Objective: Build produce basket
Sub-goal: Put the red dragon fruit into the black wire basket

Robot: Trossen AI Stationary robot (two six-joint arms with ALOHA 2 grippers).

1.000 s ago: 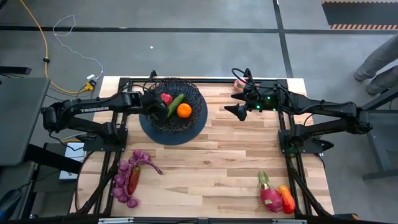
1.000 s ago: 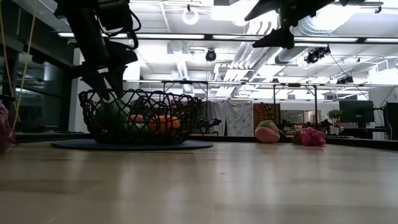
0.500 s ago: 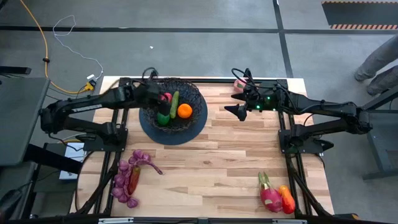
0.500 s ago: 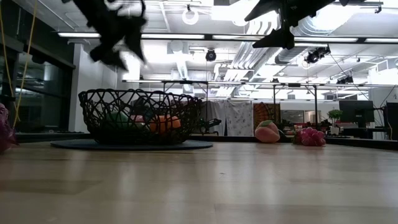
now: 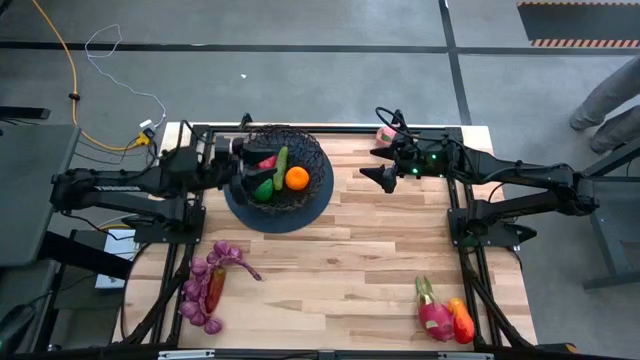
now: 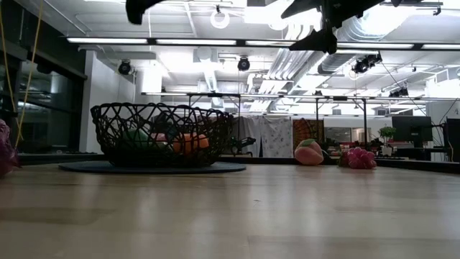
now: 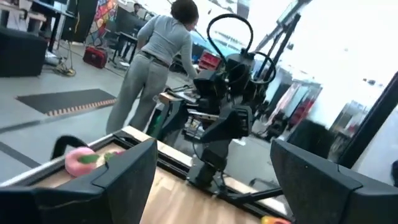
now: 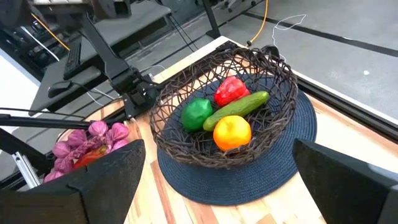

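The black wire basket stands on a dark round mat at the table's far left. In it lie an orange, a green cucumber, a green lime and a red fruit. My left gripper hangs open and level, high above the basket's left rim, with nothing between its fingers. My right gripper waits open in the air to the right of the basket, pointing toward it. A string of purple onions and a long red pepper lie near the front left.
A pink dragon fruit and an orange fruit lie at the front right. A pink peach sits at the far edge behind my right gripper. The middle of the wooden table is bare. A person stands beyond the table.
My left gripper has risen out of the basket and drawn back toward the table's left edge, tipping from pointing down to about level. The green lime it had stood over now lies uncovered in the basket.
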